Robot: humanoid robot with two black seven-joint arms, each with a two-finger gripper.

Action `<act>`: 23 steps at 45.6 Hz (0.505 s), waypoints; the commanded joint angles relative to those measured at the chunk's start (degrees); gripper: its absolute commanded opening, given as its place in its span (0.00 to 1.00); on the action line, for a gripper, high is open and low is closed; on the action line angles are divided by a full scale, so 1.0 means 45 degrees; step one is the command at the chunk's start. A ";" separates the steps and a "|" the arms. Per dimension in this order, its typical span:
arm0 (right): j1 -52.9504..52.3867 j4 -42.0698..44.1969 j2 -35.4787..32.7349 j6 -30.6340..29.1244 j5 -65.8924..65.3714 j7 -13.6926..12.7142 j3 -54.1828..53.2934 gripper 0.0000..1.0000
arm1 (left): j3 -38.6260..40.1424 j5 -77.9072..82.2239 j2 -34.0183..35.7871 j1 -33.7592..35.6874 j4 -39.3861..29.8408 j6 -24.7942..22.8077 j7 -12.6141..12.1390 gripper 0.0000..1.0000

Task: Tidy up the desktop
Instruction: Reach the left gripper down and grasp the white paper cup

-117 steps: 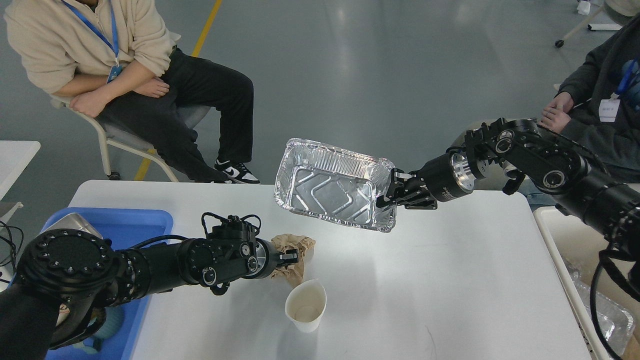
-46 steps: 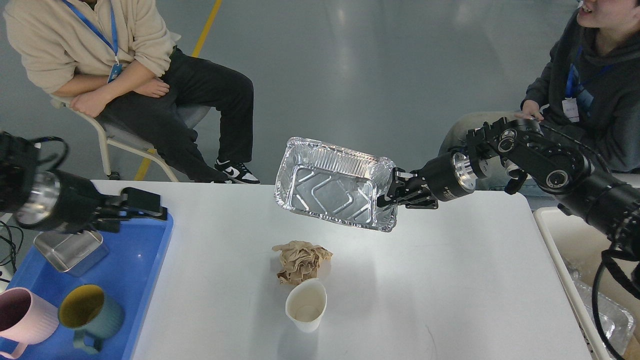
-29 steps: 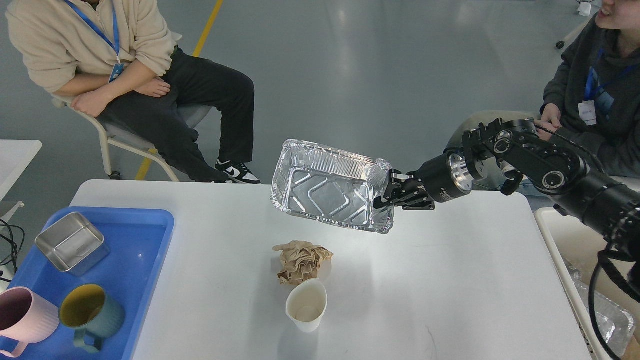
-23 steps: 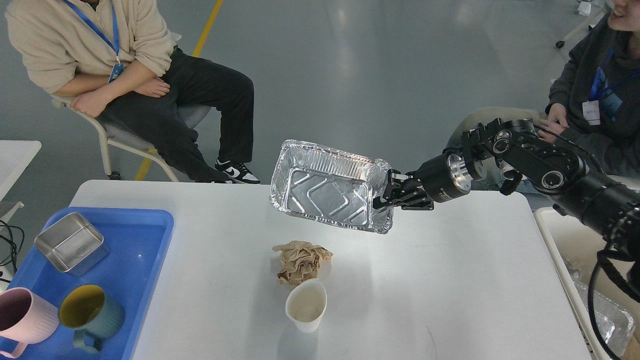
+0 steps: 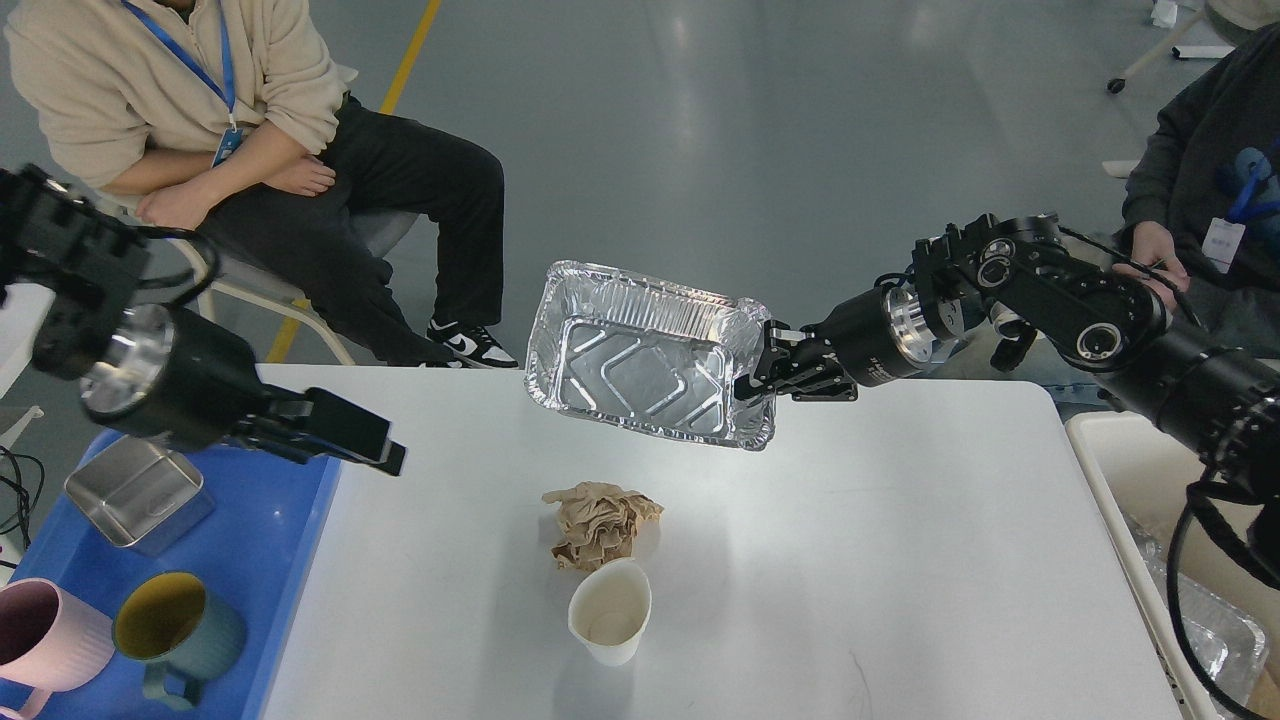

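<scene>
The white desktop [image 5: 900, 560] carries a crumpled brown paper ball [image 5: 600, 520] and, just in front of it, an upright white paper cup [image 5: 610, 610]. My right gripper [image 5: 752, 385] is shut on the right rim of an empty foil tray [image 5: 640, 370] and holds it tilted in the air above the desktop's far edge. My left gripper [image 5: 385, 452] hovers empty over the desktop's left part, beside the blue tray, left of the paper ball. Its fingers overlap, so I cannot tell how they stand.
A blue tray [image 5: 280, 540] on the left holds a steel box [image 5: 135, 490], a green mug [image 5: 170, 625] and a pink mug [image 5: 45, 635]. A white bin [image 5: 1120, 470] with foil trays [image 5: 1210, 630] stands at the right. Two people sit beyond the desktop.
My left arm, out of view half a second ago, has come back in from the left over the blue tray's edge. My right gripper has carried the foil tray slightly left and up.
</scene>
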State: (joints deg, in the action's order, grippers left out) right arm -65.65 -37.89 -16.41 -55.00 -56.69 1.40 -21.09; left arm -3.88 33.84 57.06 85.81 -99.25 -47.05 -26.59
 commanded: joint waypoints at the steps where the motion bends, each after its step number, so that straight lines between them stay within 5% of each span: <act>1: 0.0019 0.0001 -0.0083 0.0000 0.0000 0.0001 0.0000 0.00 | -0.0524 0.0079 -0.3085 -0.0631 0.0921 0.1705 -0.0185 0.96; 8: 0.0038 0.0001 -0.0161 0.0000 0.0000 0.0001 0.0000 0.00 | -0.1520 0.0273 -0.5139 -0.0807 0.2289 0.2351 -0.0185 0.95; 23: 0.0155 -0.0018 -0.0161 0.0000 0.0000 0.0001 0.0000 0.00 | -0.1990 0.1192 -0.6956 -0.1998 0.3911 0.2722 -0.0204 0.93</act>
State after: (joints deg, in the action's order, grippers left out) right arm -65.24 -37.88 -17.13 -55.00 -56.69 1.43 -21.09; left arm -12.73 38.41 27.63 78.30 -83.12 -35.59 -27.50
